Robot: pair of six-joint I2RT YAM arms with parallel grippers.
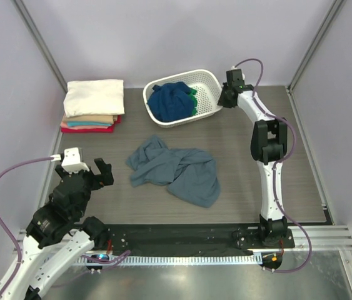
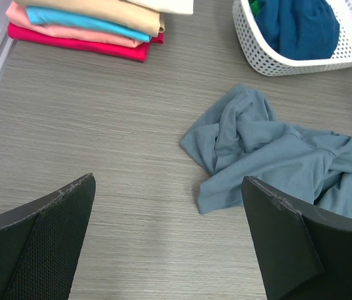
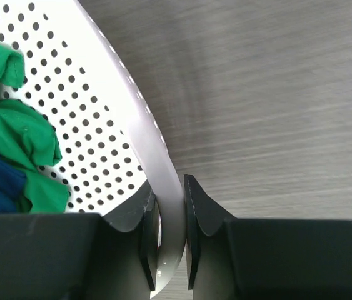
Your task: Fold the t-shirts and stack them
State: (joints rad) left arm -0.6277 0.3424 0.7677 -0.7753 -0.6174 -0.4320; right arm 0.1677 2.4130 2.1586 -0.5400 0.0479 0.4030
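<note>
The right hand [image 3: 169, 232] is clamped on the right rim of the white perforated plastic basket [image 3: 154, 147], which holds a crumpled dark blue t-shirt [image 1: 170, 100] and a green one [image 3: 19, 128]. A slate grey-blue t-shirt [image 1: 177, 172] lies rumpled on the grey worktop [image 1: 244, 181] just in front of the basket. A folded stack [image 1: 92, 105] (cream on top, red lowest) sits left of the basket. The left hand [image 2: 169, 240], fingers wide apart, hovers farther forward.

Bare table [image 1: 110, 140] runs from the left gripper [image 2: 169, 244] far toward the folded stack [image 1: 93, 105], and again right of the crumpled grey-blue shirt [image 1: 179, 172] at centre. Far centre is blocked by the white basket [image 1: 182, 120], with the right gripper [image 3: 170, 231] clamped on its right rim.
</note>
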